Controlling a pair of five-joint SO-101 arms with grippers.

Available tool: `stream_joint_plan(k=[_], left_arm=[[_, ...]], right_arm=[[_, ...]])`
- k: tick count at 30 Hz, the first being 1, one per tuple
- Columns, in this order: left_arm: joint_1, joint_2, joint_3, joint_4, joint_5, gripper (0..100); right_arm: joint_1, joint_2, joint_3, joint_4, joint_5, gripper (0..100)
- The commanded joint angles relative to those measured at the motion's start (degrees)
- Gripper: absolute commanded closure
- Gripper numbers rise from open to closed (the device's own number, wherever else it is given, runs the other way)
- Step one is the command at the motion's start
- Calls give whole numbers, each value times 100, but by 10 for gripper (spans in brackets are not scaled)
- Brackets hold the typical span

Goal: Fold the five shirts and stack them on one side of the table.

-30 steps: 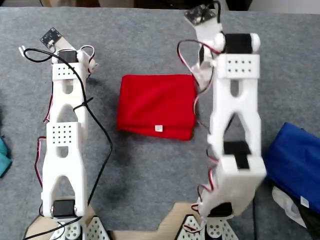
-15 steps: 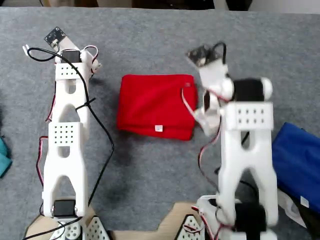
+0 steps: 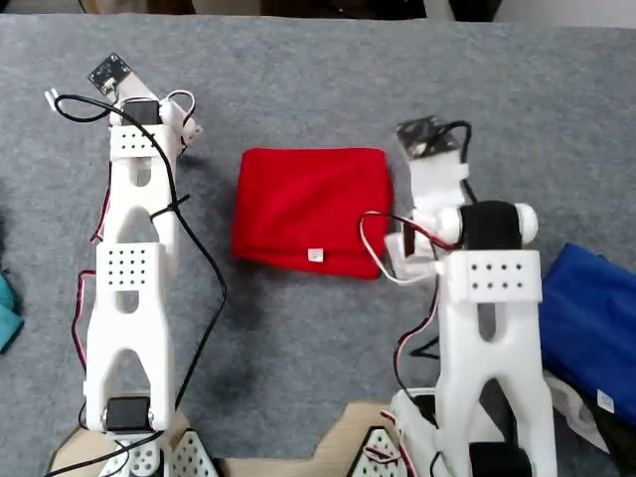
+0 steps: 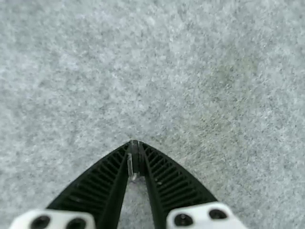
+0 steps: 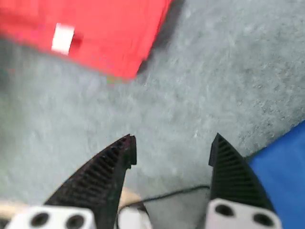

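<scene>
Right gripper point(image 5: 173, 143) spread wide, empty, over grey table point(image 3: 298, 79) just off lower right corner of folded red shirt point(image 3: 310, 209), which sits at high-view centre. Left gripper point(image 4: 134, 145) clenched on nothing, upper left. Blue shirt point(image 3: 586, 318) at lower right edge. Risk, we judge: one-sided pinch drags red shirt and undoes fold. We see shirts straight on table, not in any bin.

Blue shirt point(image 3: 586, 318) cut by edge; teal cloth point(image 3: 6, 313) too.

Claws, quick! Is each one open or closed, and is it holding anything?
Left claw: closed, holding nothing.
Right claw: open, holding nothing, near the red shirt.
</scene>
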Motion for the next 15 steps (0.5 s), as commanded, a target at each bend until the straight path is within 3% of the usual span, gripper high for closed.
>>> stream_joint_plan(k=[1, 9, 15], left_arm=[[35, -75, -281, -35, -44, 981], [44, -75, -281, -35, -44, 981], [9, -84, -281, -35, -53, 981]], right_arm=[[-321, 145, 40, -615, -1415, 745], [-1007, 901, 57, -1890, -4044, 743], [-1499, 1807, 22, -2084, -4703, 741]])
